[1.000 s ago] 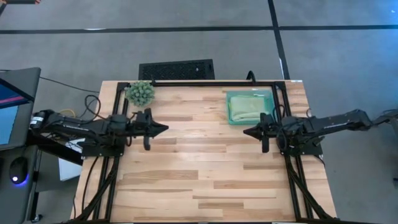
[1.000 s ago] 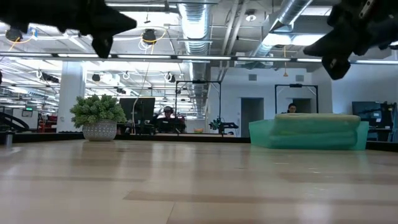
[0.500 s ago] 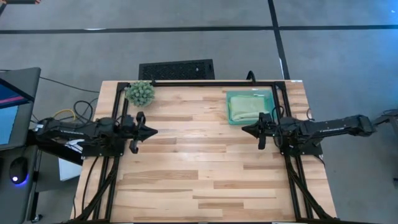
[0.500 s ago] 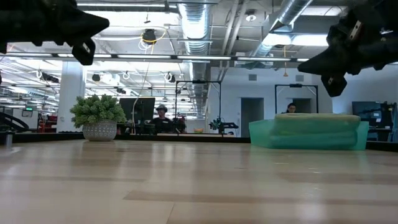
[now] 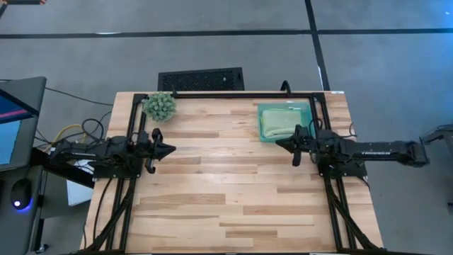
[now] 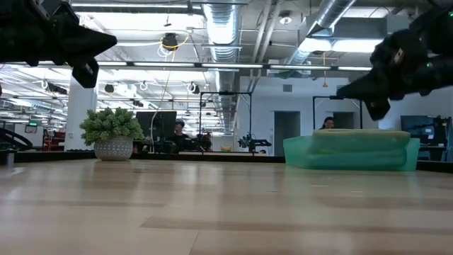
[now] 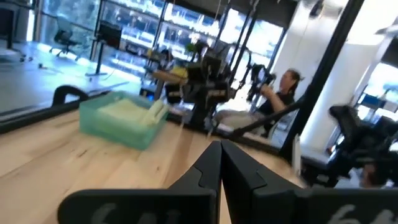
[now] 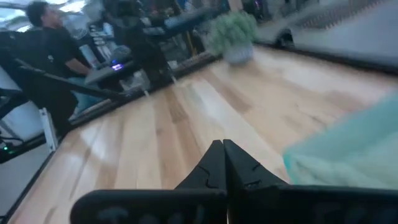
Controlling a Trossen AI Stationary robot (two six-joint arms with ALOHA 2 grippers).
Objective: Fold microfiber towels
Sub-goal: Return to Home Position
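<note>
Pale-green towels [image 5: 277, 125] — seemingly folded — in tray [image 5: 284, 107]

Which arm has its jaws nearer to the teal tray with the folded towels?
The right arm: its shut jaws hang right beside the tray, while the left arm has its shut jaws across the table, nearer the plant.

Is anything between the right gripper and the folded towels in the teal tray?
Nothing visible. The right gripper, jaws shut, hangs above the table just off a corner of the teal tray, where the folded towels lie stacked. The plant and the left gripper are far over on the other side.
</note>
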